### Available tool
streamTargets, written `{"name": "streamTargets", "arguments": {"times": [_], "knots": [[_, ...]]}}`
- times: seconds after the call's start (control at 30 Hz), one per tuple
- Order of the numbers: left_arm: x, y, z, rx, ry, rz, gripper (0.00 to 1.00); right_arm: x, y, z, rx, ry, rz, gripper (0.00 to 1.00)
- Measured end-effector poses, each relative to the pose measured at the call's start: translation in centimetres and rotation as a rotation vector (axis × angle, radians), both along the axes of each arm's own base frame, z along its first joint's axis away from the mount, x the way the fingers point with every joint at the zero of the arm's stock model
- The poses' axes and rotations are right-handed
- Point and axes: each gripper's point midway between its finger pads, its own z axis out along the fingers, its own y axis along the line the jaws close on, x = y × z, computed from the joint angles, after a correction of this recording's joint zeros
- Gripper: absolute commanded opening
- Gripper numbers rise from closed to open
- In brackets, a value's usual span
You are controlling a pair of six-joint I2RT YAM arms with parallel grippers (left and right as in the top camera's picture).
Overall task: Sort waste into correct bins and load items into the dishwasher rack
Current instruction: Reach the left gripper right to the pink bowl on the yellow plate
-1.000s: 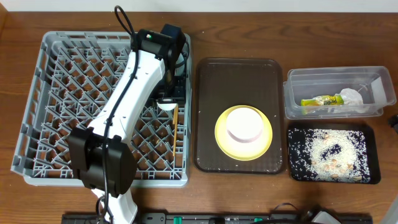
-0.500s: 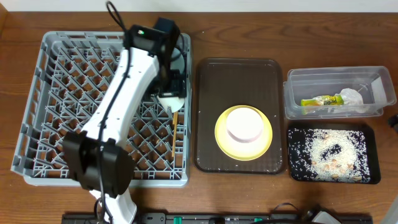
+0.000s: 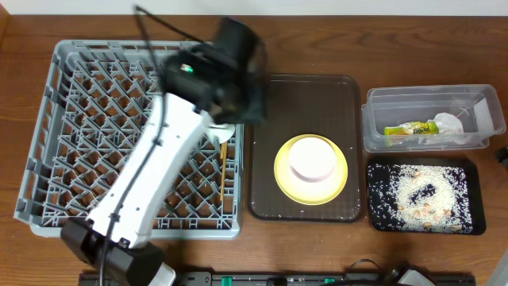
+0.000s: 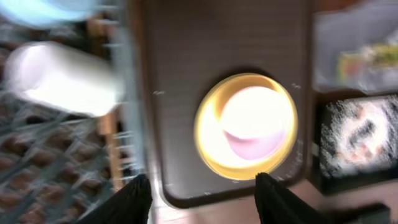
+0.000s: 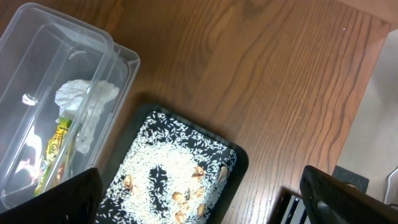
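Within the last second the left arm (image 3: 159,167) had lifted off the rack (image 3: 48,119) and swung its head to the right, from above the rack's right-hand rows to the seam between the rack and the brown tray (image 3: 270,191). It left a white cup (image 3: 225,131) lying among the pegs near the rack's right edge, just beside the chopsticks (image 3: 223,155). That item therefore looked loaded, and the arm seemed to be heading for the next ones: the yellow plate (image 3: 282,171) and the white bowl (image 3: 311,159) sitting on it, both on the brown tray. The left pincer (image 4: 202,183) was spread, its fingers (image 4: 138,199) framing the plate from above (the wrist view was blurred by motion), with nothing between them and nothing touched. The right pincer (image 5: 200,180) hung wide apart and empty over the surface (image 5: 261,74), near the black tray (image 5: 239,162) of rice (image 5: 168,162). The wrapper (image 3: 410,128) and napkin (image 3: 448,123) lay in the clear tub (image 3: 373,135), so the waste looked sorted.
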Motion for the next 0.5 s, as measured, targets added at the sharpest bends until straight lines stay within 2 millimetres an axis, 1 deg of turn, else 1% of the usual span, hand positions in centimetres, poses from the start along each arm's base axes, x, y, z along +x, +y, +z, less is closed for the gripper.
{"name": "streamTargets", "arguments": {"times": [0.1,0.23,0.3,0.37,0.4,0.5], "knots": [[-1.1,-3.8,-0.9,-0.029,-0.021,-0.087,0.56,0.0,0.0,0.0,0.000,0.000,0.000,0.99],[-2.6,-9.0,-3.0,-0.065,-0.051,-0.198,0.54,0.0,0.0,0.0,0.000,0.000,0.000,0.99],[-3.3,-11.3,-4.4,-0.075,-0.060,-0.247,0.52,0.0,0.0,0.0,0.000,0.000,0.000,0.99],[-4.2,-13.4,-6.3,-0.075,-0.058,-0.295,0.50,0.0,0.0,0.0,0.000,0.000,0.000,0.99],[-4.6,-14.1,-7.2,-0.071,-0.051,-0.312,0.48,0.0,0.0,0.0,0.000,0.001,0.000,0.99],[-5.7,-16.1,-10.1,-0.050,-0.025,-0.357,0.47,0.0,0.0,0.0,0.000,0.001,0.000,0.99]]}}
